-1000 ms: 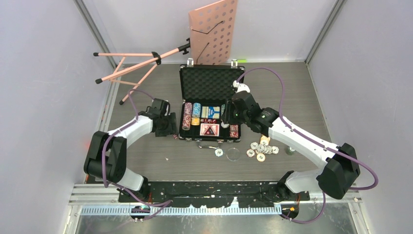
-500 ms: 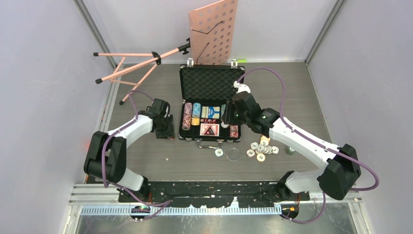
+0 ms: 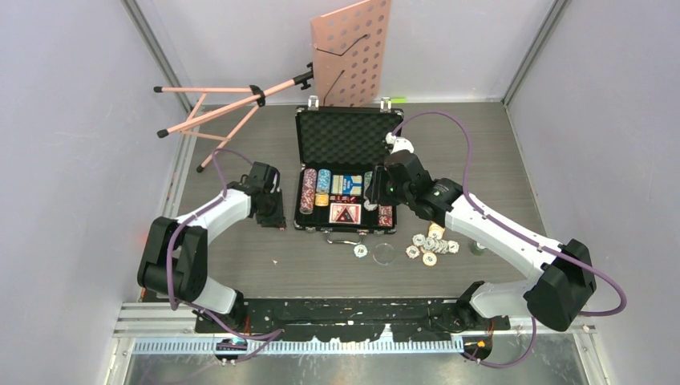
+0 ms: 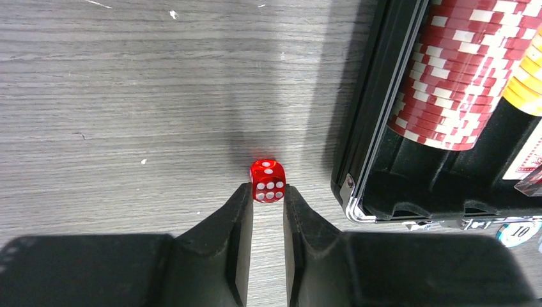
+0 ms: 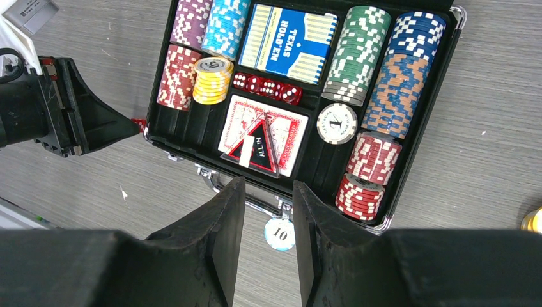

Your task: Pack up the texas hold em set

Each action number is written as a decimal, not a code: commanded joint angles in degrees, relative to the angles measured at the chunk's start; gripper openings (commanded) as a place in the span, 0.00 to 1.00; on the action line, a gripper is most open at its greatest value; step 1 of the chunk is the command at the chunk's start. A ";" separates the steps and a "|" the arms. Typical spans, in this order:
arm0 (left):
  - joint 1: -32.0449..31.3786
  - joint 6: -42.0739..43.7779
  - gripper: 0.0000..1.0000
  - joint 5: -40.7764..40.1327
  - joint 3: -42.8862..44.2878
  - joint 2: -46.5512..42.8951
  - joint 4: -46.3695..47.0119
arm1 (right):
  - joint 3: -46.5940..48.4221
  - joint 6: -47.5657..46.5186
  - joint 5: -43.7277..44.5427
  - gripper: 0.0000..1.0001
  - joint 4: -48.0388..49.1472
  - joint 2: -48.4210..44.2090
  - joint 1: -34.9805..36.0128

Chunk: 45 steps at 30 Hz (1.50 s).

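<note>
The black briefcase (image 3: 298, 172) lies open at mid-table with its foam lid (image 3: 345, 138) back. Inside are chip stacks (image 5: 358, 54), a blue card deck (image 5: 287, 41), a row of red dice (image 5: 267, 87) and a red deck (image 5: 291, 150). Just left of the case wall (image 4: 371, 128), a loose red die (image 4: 268, 181) rests on the table. My left gripper (image 4: 268, 187) is shut on it, both tips touching its sides. My right gripper (image 5: 268, 182) hovers part open over the right part of the case's inside, holding nothing.
Several loose chips (image 3: 429, 245) lie right of the case front. A "10" chip (image 5: 280, 233) and a clear disc (image 3: 385, 253) sit by the handle. The pink music stand (image 3: 353, 48) leans on the back wall, its tripod (image 3: 216, 108) at the far left.
My left gripper's jaws have narrowed from wide apart until they touch the red die, and it shifted slightly away from the case. The right arm has barely moved.
</note>
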 commanded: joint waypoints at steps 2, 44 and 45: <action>0.12 0.49 0.15 0.49 1.66 -2.25 -0.48 | 0.46 0.10 0.46 0.39 1.37 -1.62 -0.06; -21.17 -16.05 0.13 8.35 26.37 19.37 18.08 | -8.31 1.61 11.00 0.35 5.59 -12.16 -0.36; -21.41 -16.12 0.13 8.34 26.71 20.01 18.10 | -8.66 1.65 11.36 0.34 5.83 -12.30 -0.39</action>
